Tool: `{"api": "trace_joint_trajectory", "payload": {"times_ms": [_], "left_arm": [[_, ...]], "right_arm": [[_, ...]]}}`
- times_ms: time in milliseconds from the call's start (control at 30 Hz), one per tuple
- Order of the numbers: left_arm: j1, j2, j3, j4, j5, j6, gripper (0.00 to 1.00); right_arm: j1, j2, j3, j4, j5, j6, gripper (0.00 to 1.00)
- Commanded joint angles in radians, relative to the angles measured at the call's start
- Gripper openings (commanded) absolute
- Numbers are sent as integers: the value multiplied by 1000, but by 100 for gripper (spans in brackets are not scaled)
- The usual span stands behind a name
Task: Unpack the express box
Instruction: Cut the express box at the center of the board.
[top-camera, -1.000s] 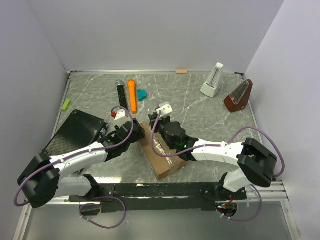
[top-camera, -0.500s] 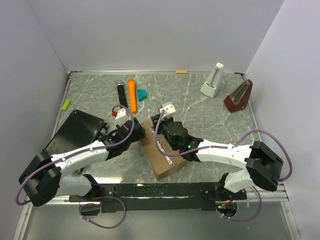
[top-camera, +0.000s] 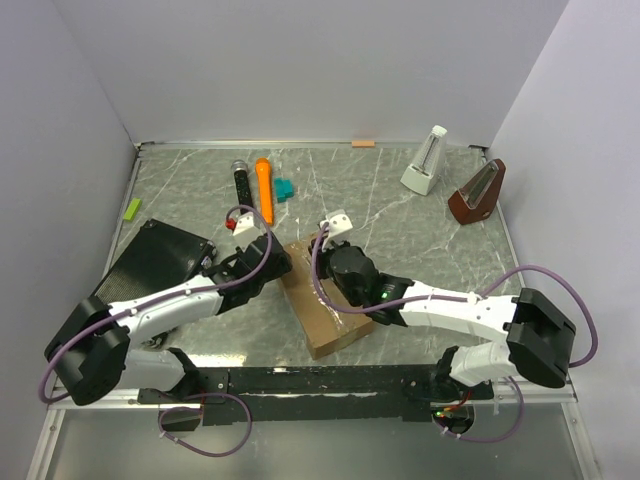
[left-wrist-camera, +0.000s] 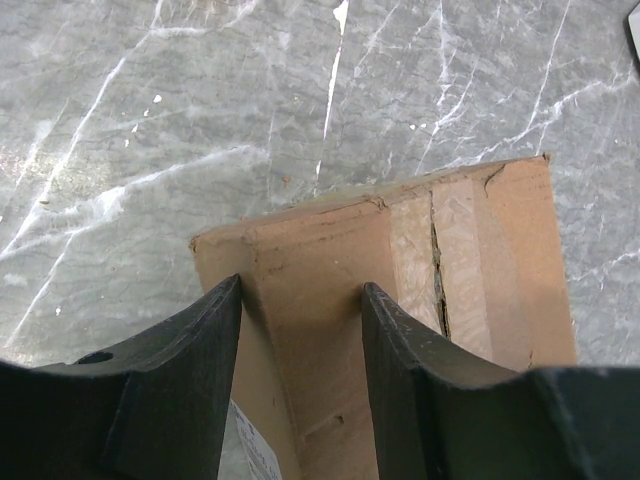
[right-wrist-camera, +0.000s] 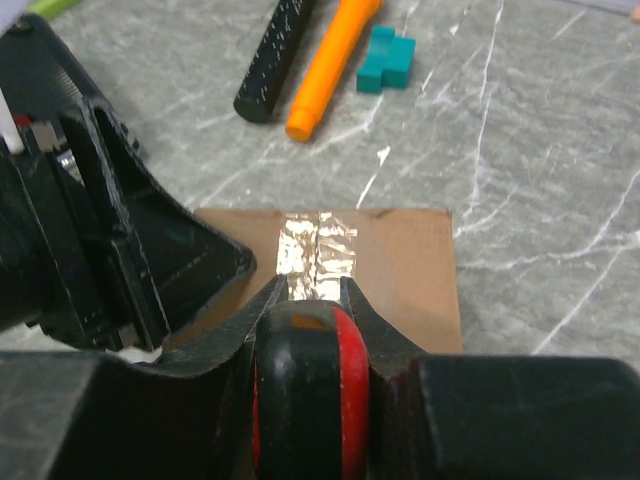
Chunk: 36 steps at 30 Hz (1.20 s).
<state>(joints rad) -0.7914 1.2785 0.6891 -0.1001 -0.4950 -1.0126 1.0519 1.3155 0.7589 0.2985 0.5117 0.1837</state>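
Look for the express box (top-camera: 330, 330) low in the middle of the counter (top-camera: 400, 220), lying flat just ahead of the arm bases and flanked by both end effectors. Not yet opened: flaps down, a strip of clear tape (right-wrist-camera: 315, 245) along the top seam, with a thin dark split showing along that seam in the left wrist view.

Reckon on plain corrugated card: probably light, stiff along edges and corners, soft and easily dented across the flat panels, dry enough not to slip between the fingers. Likely to skate on the smooth stone-patterned counter if pushed from one side only, so brace it before cutting or prying. Weight of the contents: cannot tell.

Best taken at a corner or a short end wall, never by squeezing mid-panel; once the seam is cut, at the free edge of a flap.

Left end effector (left-wrist-camera: 300, 295): closed, jaws clamped on a vertical corner at the box's far left end. Right end effector (right-wrist-camera: 313, 290): clenched on a red-and-black tool (right-wrist-camera: 310, 380), tip hidden, poised over the taped seam — presumably for slitting it. Keep any slit shallow to spare the contents.
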Motion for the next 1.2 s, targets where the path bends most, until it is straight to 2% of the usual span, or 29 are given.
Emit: {"api": "trace_joint_trajectory", "payload": {"times_ms": [0, 600, 933, 1167], "left_arm": [[17, 62, -7, -153, -34, 6, 31], [17, 73, -5, -164, -36, -3, 31], [17, 87, -3, -164, -33, -12, 31], [17, 94, 3, -170, -33, -20, 31]], "right_arm": [[29, -47, 36, -183, 11, 16, 0], [86, -147, 89, -295, 68, 8, 0], [111, -168, 131, -436, 57, 48, 0], [137, -118, 206, -596, 73, 105, 0]]}}
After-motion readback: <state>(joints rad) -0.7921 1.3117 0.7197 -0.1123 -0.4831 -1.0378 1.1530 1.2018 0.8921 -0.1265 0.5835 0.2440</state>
